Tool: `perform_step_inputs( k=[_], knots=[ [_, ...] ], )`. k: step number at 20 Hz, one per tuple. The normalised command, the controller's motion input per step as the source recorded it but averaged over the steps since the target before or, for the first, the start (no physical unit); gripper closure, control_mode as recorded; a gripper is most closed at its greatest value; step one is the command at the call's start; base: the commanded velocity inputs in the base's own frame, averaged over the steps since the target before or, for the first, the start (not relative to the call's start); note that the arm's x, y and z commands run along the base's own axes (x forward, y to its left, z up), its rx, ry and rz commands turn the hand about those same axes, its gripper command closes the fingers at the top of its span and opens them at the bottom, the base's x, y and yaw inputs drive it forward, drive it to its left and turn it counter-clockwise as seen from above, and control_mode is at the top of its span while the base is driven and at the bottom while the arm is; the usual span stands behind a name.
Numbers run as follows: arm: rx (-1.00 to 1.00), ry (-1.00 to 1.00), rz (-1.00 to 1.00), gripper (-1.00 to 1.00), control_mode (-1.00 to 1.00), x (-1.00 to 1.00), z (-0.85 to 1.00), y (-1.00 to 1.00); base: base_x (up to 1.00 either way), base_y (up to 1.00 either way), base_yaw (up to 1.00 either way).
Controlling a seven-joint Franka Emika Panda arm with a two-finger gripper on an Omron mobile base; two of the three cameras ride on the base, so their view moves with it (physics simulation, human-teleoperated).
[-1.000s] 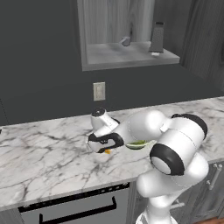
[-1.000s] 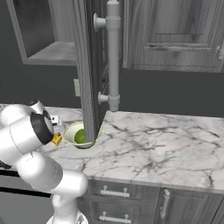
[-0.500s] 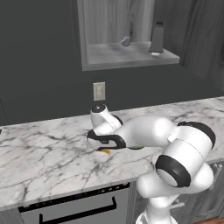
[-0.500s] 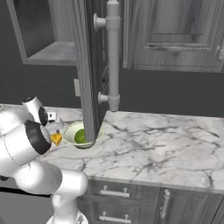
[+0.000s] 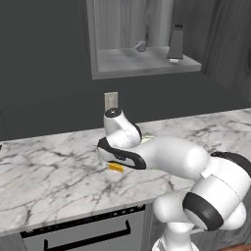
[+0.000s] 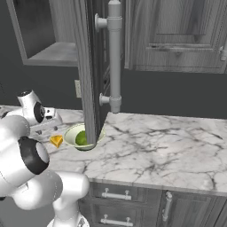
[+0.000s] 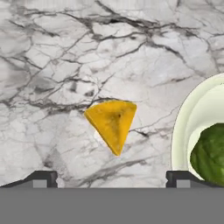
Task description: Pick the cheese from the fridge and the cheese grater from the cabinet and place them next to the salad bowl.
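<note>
The cheese, a small yellow-orange wedge, lies flat on the marble counter just left of the salad bowl, apart from its rim. A green leafy ball sits in the bowl. My gripper hovers open right over the wedge, fingertips wide on either side and touching nothing. From the sides, the cheese rests below my hand, beside the bowl. The cheese grater stands upright on the open cabinet's shelf. The fridge is out of view.
A small rounded grey object lies on the shelf left of the grater. The open cabinet door with its long handle hangs over the bowl. A wall outlet sits behind my hand. Drawers run under the counter.
The jaws have spread wide and let go of the cheese, which now lies on the counter. The hand has lifted slightly above it and the elbow has drawn back.
</note>
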Motion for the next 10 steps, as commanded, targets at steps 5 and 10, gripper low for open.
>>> perform_step_inputs(
  k=[5,10],
  knots=[
    [0.02,-0.12,0.00,-1.00,-1.00,-0.23,0.41,-0.14,0.00,0.00,0.00],
    [0.00,-0.15,-0.03,-1.00,-1.00,-0.20,0.44,-0.19,0.00,0.00,0.00]
  ],
)
